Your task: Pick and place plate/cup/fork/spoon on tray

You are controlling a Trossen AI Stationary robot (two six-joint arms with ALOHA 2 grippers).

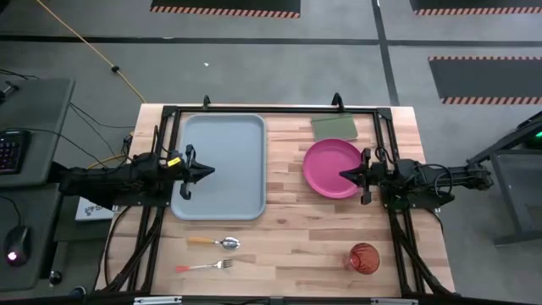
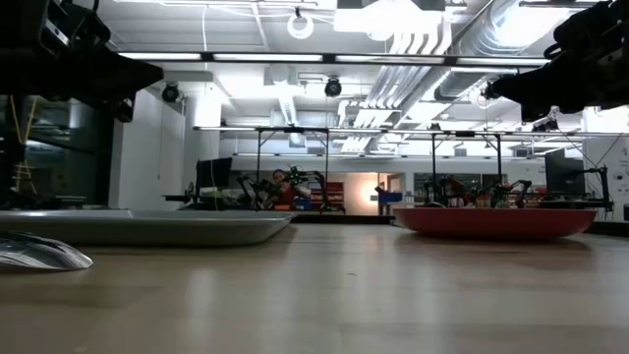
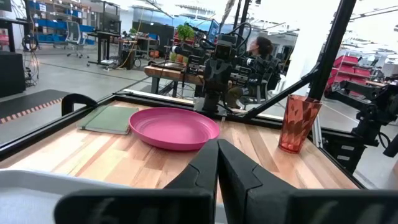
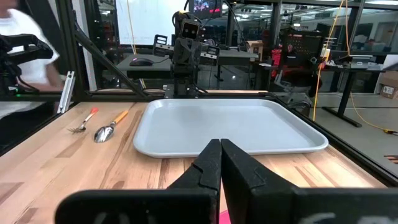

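High view: tray (image 1: 222, 135) bare. Plate (image 1: 332, 168) right of it, right gripper (image 1: 346, 175) over its right rim, fingers closed, empty. Left gripper (image 1: 207, 171) closed, empty, over tray. Judgement: open right fingers, drop to rim, pinch edge.

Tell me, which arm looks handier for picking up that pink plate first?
The right arm, probably. Its gripper hangs over the plate at its near rim, fingers shut. The left gripper hangs over the tray, across the table from the plate.
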